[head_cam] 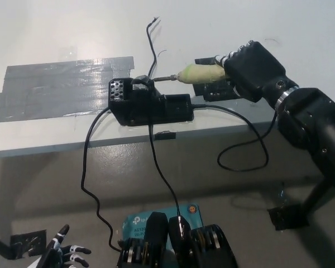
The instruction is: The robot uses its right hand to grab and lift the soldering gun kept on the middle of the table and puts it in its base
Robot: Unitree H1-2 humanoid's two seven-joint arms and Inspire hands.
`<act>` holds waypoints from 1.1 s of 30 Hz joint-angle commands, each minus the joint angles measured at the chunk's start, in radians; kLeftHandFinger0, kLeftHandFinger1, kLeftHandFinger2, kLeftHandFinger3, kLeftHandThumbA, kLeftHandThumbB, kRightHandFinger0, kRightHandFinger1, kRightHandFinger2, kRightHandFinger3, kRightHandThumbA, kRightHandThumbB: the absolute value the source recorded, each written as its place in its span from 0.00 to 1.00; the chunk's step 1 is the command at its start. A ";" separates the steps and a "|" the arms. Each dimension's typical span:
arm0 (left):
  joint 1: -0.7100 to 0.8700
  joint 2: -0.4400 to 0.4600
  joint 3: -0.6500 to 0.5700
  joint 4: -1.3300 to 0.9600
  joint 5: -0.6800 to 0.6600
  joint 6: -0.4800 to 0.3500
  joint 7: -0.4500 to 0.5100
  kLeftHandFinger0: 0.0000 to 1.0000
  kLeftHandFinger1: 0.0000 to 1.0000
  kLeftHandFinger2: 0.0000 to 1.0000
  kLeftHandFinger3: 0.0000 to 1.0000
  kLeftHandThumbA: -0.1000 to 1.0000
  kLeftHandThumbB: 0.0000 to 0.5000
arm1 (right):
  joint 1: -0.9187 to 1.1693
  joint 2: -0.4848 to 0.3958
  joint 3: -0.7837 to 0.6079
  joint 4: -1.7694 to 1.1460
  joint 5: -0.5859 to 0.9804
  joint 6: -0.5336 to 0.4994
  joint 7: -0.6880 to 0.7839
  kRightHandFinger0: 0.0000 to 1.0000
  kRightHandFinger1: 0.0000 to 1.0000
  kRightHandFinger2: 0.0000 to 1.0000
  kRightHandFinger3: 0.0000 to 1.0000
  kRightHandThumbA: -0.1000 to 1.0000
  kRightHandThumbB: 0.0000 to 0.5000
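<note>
One soldering gun held over the table, tip at its base.
From left: the white left hand rests at seven o'clock, fingers spread and empty; the black base sits near the table's front edge; at two o'clock the black right hand grasps the gun's pale handle, its metal tip pointing left and touching the base's top.

Single head view, steeply down over the table edge.
</note>
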 commanded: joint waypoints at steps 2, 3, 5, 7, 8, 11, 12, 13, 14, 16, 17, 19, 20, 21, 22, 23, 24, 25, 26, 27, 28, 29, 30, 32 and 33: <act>-0.027 0.013 -0.001 -0.022 -0.006 -0.004 -0.018 0.00 0.12 0.38 0.49 0.97 1.00 | -0.054 -0.038 0.006 -0.049 0.015 -0.054 0.016 0.00 0.00 0.01 0.57 0.00 0.45; -0.027 0.013 -0.001 -0.023 -0.004 -0.003 -0.014 0.00 0.13 0.38 0.48 0.97 1.00 | -0.055 -0.039 0.009 -0.046 0.012 -0.060 0.011 0.00 0.00 0.04 0.56 0.00 0.46; -0.028 0.013 -0.002 -0.020 -0.002 -0.003 -0.013 0.00 0.13 0.38 0.49 0.98 1.00 | -0.064 -0.036 0.019 -0.025 0.004 -0.068 0.005 0.00 0.00 0.08 0.56 0.00 0.43; -0.033 0.012 -0.008 -0.015 0.004 -0.007 -0.012 0.00 0.15 0.38 0.51 0.99 1.00 | -0.068 -0.018 0.002 -0.010 0.040 -0.071 0.004 0.00 0.00 0.18 0.52 0.00 0.35; -0.035 0.011 -0.009 -0.012 0.005 -0.010 -0.012 0.00 0.15 0.38 0.51 1.00 1.00 | -0.068 -0.017 0.003 -0.009 0.040 -0.073 0.000 0.00 0.01 0.26 0.54 0.00 0.32; -0.036 0.010 -0.010 -0.006 0.004 -0.013 -0.008 0.00 0.14 0.38 0.50 1.00 1.00 | -0.077 -0.011 0.017 0.002 0.017 -0.087 -0.040 0.00 0.02 0.30 0.50 0.00 0.33; -0.037 0.011 -0.010 0.006 0.004 -0.022 -0.010 0.00 0.13 0.37 0.49 1.00 1.00 | -0.086 0.001 0.027 0.040 0.003 -0.105 -0.097 0.00 0.01 0.31 0.48 0.00 0.42; -0.038 0.011 -0.008 0.008 0.002 -0.021 -0.010 0.00 0.12 0.36 0.48 0.99 1.00 | -0.087 0.006 0.025 0.038 0.008 -0.101 -0.091 0.00 0.00 0.28 0.48 0.00 0.43; -0.039 0.010 -0.006 0.011 0.000 -0.020 -0.009 0.00 0.12 0.35 0.48 0.99 1.00 | -0.088 0.012 0.021 0.036 0.016 -0.096 -0.082 0.00 0.00 0.31 0.48 0.00 0.44; -0.037 0.008 -0.006 0.006 0.001 -0.014 -0.005 0.00 0.12 0.35 0.48 0.99 1.00 | -0.092 0.011 0.025 0.039 0.009 -0.108 -0.108 0.00 0.03 0.46 0.47 0.00 0.49; -0.037 0.007 -0.007 0.004 0.001 -0.011 -0.005 0.00 0.13 0.35 0.48 0.99 1.00 | -0.092 0.010 0.025 0.040 0.007 -0.111 -0.118 0.00 0.01 0.37 0.46 0.00 0.52; -0.037 0.007 -0.007 0.004 -0.001 -0.010 -0.008 0.00 0.14 0.35 0.47 0.99 1.00 | -0.094 0.014 0.027 0.045 0.000 -0.107 -0.134 0.00 0.00 0.24 0.47 0.00 0.52; -0.035 0.006 -0.008 0.001 0.000 -0.011 -0.007 0.00 0.14 0.36 0.49 0.99 1.00 | -0.092 0.015 0.029 0.033 -0.010 -0.091 -0.127 0.00 0.03 0.20 0.47 0.00 0.47; -0.033 0.007 -0.009 -0.001 0.002 -0.010 -0.007 0.00 0.14 0.37 0.50 0.99 1.00 | -0.089 0.015 0.028 0.027 -0.012 -0.089 -0.130 0.00 0.03 0.18 0.47 0.00 0.47; -0.032 0.007 -0.010 -0.002 0.004 -0.009 -0.005 0.00 0.14 0.37 0.51 0.99 1.00 | -0.089 0.015 0.027 0.024 -0.012 -0.090 -0.137 0.00 0.03 0.18 0.47 0.00 0.47; -0.033 0.008 -0.012 -0.001 0.003 -0.011 -0.010 0.00 0.13 0.37 0.51 0.99 1.00 | -0.089 0.017 0.024 0.006 -0.024 -0.065 -0.129 0.00 0.00 0.09 0.46 0.00 0.45; -0.033 0.008 -0.012 -0.001 0.003 -0.011 -0.010 0.00 0.13 0.37 0.52 0.99 1.00 | -0.089 0.017 0.024 0.006 -0.025 -0.065 -0.129 0.00 0.01 0.09 0.46 0.00 0.45; -0.034 0.008 -0.012 0.003 0.000 -0.018 -0.015 0.00 0.12 0.36 0.50 0.99 1.00 | -0.090 0.020 0.020 -0.011 -0.032 -0.046 -0.121 0.00 0.00 0.04 0.50 0.00 0.46; -0.035 0.008 -0.013 0.008 0.000 -0.022 -0.017 0.00 0.12 0.36 0.51 0.99 1.00 | -0.094 0.023 0.019 -0.006 -0.032 -0.047 -0.130 0.00 0.03 0.09 0.53 0.00 0.45; -0.033 0.007 -0.013 0.008 0.002 -0.023 -0.011 0.00 0.12 0.36 0.50 0.99 1.00 | -0.100 0.034 0.012 0.013 -0.021 -0.055 -0.158 0.00 0.04 0.13 0.49 0.00 0.49; -0.032 0.007 -0.013 0.008 0.003 -0.023 -0.009 0.00 0.12 0.36 0.50 0.99 1.00 | -0.101 0.038 0.009 0.020 -0.017 -0.057 -0.169 0.00 0.06 0.20 0.48 0.00 0.51; -0.034 0.007 -0.014 0.012 0.005 -0.027 -0.007 0.00 0.12 0.36 0.50 0.99 1.00 | -0.109 0.049 0.003 0.038 -0.013 -0.060 -0.204 0.00 0.04 0.25 0.45 0.00 0.50; -0.031 0.005 -0.011 0.005 0.000 -0.020 -0.007 0.00 0.12 0.36 0.50 0.99 1.00 | -0.110 0.051 0.004 0.026 -0.019 -0.047 -0.186 0.00 0.05 0.34 0.46 0.00 0.44; -0.028 0.004 -0.009 0.000 -0.007 -0.008 -0.010 0.00 0.12 0.35 0.50 0.98 1.00 | -0.107 0.050 0.001 0.013 -0.018 -0.052 -0.189 0.00 0.08 0.43 0.40 0.00 0.44; -0.027 0.004 -0.010 -0.002 -0.006 -0.008 -0.011 0.00 0.12 0.35 0.50 0.98 1.00 | -0.106 0.050 0.000 0.012 -0.013 -0.052 -0.181 0.00 0.12 0.46 0.42 0.00 0.41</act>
